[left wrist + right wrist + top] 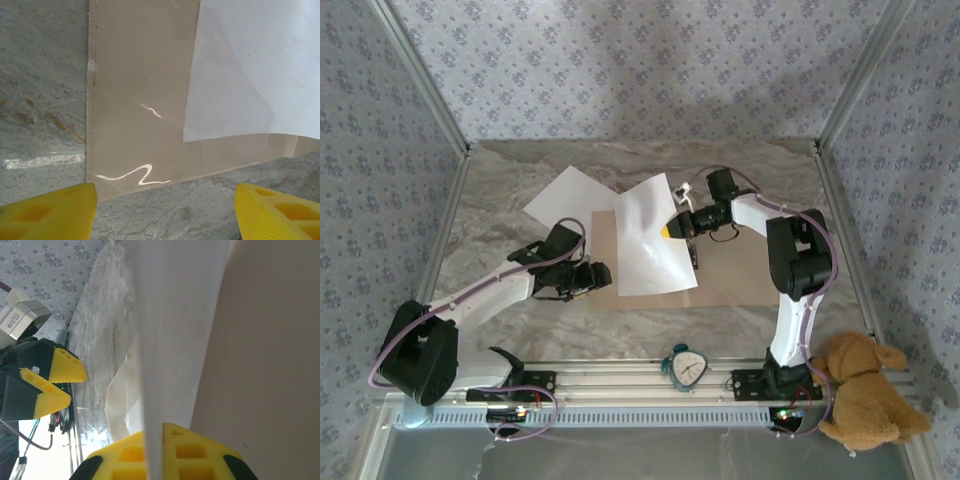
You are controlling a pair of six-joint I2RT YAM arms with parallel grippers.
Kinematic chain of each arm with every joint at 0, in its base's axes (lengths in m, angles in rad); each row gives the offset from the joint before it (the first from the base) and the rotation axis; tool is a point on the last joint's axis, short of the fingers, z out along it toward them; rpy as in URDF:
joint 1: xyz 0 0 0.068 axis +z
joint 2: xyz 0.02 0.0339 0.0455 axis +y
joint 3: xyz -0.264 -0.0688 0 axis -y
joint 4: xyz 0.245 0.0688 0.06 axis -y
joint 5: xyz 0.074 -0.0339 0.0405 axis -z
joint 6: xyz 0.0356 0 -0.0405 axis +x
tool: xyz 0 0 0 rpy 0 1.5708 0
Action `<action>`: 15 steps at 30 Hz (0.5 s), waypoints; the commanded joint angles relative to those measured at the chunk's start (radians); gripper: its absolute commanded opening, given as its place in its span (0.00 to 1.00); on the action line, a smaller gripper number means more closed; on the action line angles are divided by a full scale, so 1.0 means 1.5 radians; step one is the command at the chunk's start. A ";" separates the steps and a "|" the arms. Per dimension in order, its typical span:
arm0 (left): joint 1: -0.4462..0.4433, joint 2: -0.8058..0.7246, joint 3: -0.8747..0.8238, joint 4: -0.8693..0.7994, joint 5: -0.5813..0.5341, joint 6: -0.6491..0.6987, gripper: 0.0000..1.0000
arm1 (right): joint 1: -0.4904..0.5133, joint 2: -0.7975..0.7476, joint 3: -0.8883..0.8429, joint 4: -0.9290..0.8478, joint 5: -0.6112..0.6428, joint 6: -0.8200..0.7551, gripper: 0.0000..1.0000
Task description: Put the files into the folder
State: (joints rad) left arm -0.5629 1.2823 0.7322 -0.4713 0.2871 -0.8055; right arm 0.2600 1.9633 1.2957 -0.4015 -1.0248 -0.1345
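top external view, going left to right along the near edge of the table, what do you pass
left arm's base → small teal clock → right arm's base → tan plush dog

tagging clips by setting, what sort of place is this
Probably a staged robot test cell, not an office: aluminium frame posts, floral backdrop walls, a left arm and right arm bolted to a rail.
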 commanded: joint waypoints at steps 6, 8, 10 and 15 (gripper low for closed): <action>0.001 -0.006 -0.009 -0.002 0.001 -0.008 0.73 | -0.030 -0.035 0.024 -0.098 0.014 -0.102 0.00; 0.002 -0.007 -0.010 -0.001 0.002 -0.008 0.73 | -0.032 -0.036 0.015 -0.090 0.015 -0.104 0.00; 0.002 -0.007 -0.011 -0.003 0.002 -0.008 0.73 | -0.031 -0.035 0.014 -0.087 0.002 -0.105 0.00; 0.002 -0.006 -0.014 -0.003 0.001 -0.007 0.73 | -0.019 -0.042 0.003 -0.077 -0.021 -0.102 0.00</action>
State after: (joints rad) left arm -0.5629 1.2823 0.7200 -0.4702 0.2874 -0.8055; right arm 0.2214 1.9312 1.3128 -0.4984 -1.0145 -0.2630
